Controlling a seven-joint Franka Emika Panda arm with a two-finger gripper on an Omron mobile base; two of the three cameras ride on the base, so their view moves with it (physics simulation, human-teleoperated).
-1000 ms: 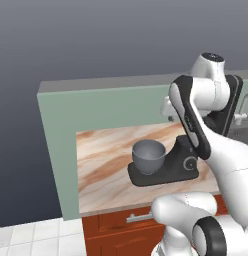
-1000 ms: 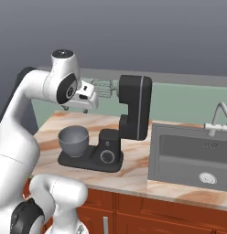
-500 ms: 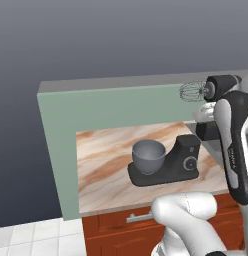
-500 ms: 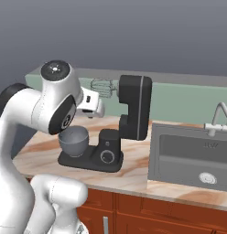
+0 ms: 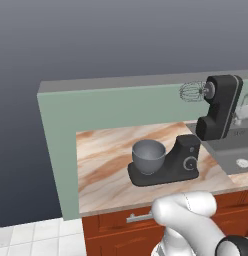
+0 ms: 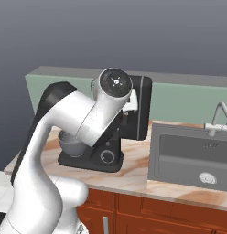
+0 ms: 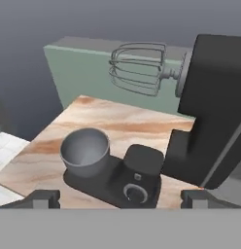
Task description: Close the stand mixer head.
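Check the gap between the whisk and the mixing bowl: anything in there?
Nothing. In the hand view the whisk hangs high on the raised stand mixer head, and between it and the mixing bowl only backsplash and marble counter show behind. The left base view agrees.

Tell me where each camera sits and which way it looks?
Left base view: behind the arm's left, facing the counter; white arm at lower right.
Right base view: behind its right, facing the sink; white arm fills the left.
Hand view: on the hand, above the grey mixing bowl; dark fingertips at bottom.
All three share the raised stand mixer head.
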